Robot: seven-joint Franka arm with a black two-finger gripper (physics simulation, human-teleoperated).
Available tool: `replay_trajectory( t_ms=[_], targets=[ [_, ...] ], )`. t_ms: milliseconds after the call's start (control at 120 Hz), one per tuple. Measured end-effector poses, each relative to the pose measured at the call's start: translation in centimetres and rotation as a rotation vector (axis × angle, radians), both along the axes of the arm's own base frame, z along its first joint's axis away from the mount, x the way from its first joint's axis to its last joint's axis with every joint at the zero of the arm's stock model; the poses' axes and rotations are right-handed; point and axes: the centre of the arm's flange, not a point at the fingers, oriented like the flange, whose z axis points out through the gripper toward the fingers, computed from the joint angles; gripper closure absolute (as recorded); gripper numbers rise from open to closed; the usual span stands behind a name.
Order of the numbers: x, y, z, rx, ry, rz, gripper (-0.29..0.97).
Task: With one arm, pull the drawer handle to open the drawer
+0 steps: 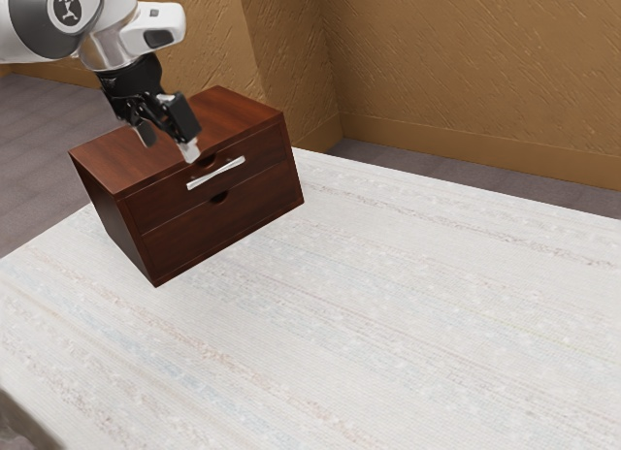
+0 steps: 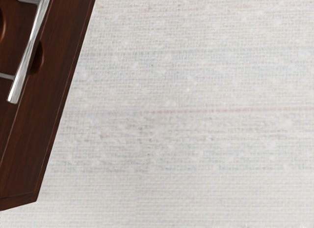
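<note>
Black gripper (image 1: 170,144) spread wide, holding nothing, above dark wooden cabinet (image 1: 228,106). Slim metal handle (image 1: 215,173) just beneath one fingertip, on flush upper drawer (image 1: 257,159). Rigid, smooth, likely slippery bar; best pinched mid-span, pulled straight outward.

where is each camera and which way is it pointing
Exterior view: beside the arm, looking down across the table at the wooden drawer cabinet; arm and open gripper show just above the handle.
Wrist view: on the hand, facing down past the drawer cabinet onto the table.
Shared: handle, drawer cabinet, table.
</note>
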Motion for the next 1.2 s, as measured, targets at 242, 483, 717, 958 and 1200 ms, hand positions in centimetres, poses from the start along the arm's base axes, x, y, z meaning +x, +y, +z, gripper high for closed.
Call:
replay_trajectory(
  t_ms=[242, 483, 717, 958, 1200],
  targets=[
    [-1.2, 1.3, 3.1, -0.011, -0.060, -0.012, 0.00],
    [-4.6, -4.1, 12.2, 0.031, -0.209, -0.102, 0.00],
    [-4.7, -2.3, 12.0, 0.041, -0.211, -0.056, 0.00],
    [-3.8, -2.3, 10.7, 0.032, -0.200, -0.055, 0.00],
    [-5.3, 1.8, 4.1, -0.098, -0.054, 0.015, 0.00]
  ],
)
